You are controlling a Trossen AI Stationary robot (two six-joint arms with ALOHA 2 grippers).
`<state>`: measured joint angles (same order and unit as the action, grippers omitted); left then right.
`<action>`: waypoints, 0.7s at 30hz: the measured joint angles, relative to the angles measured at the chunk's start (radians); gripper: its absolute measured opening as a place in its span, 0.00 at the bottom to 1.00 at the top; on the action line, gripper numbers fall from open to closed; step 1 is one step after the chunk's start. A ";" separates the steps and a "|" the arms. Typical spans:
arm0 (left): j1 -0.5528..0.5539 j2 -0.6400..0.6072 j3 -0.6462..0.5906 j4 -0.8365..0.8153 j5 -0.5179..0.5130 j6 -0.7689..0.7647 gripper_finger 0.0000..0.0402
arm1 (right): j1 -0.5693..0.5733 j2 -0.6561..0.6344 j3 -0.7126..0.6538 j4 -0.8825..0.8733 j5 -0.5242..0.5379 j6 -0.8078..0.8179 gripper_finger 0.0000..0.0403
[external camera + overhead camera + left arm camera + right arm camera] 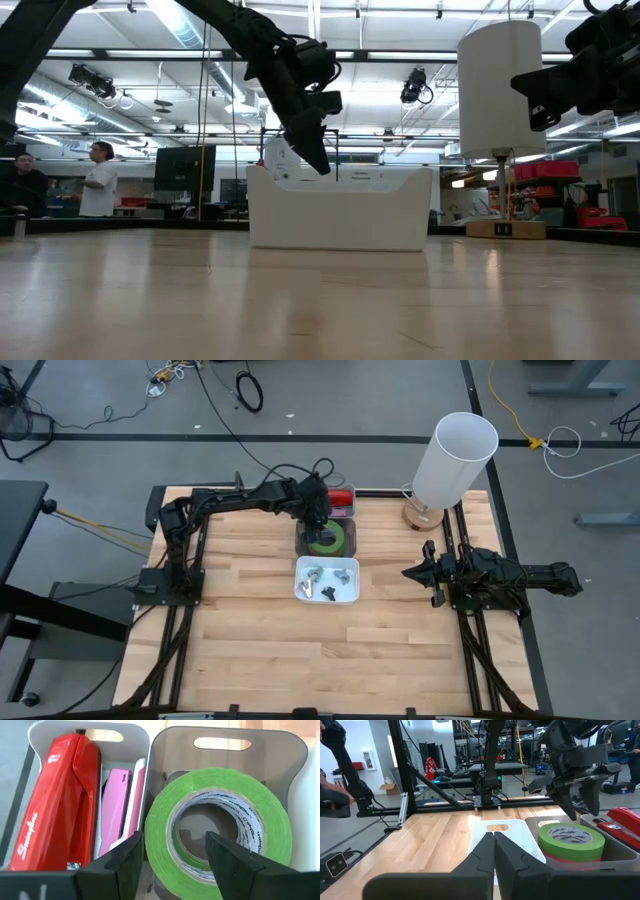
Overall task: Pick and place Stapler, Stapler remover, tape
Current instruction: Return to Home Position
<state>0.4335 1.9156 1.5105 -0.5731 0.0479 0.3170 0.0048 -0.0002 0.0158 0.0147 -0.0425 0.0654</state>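
Two empty grippers: our left gripper (175,840) hangs released over the green tape (222,782) lying flat in the grey bin (280,742), spread, we judge, to lift clear; our right gripper (494,837) rests clenched by the right edge of the table (250,660).

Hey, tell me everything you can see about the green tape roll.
The green tape is a wide roll of bright green, papery-looking tape on a whitish core printed with dark lettering. It lies flat, hole up, inside the grey bin, next to the compartment that holds the red stapler. In the right wrist view something reddish shows beneath it. The left gripper hangs open just above the roll, not touching it.
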 joint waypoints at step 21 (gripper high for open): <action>-0.100 -0.004 0.205 -0.225 0.002 -0.044 0.31 | 0.000 0.000 0.000 0.000 0.000 0.000 0.03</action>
<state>0.3337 1.9112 1.7159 -0.7986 0.0495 0.2729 0.0045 -0.0002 0.0157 0.0147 -0.0425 0.0654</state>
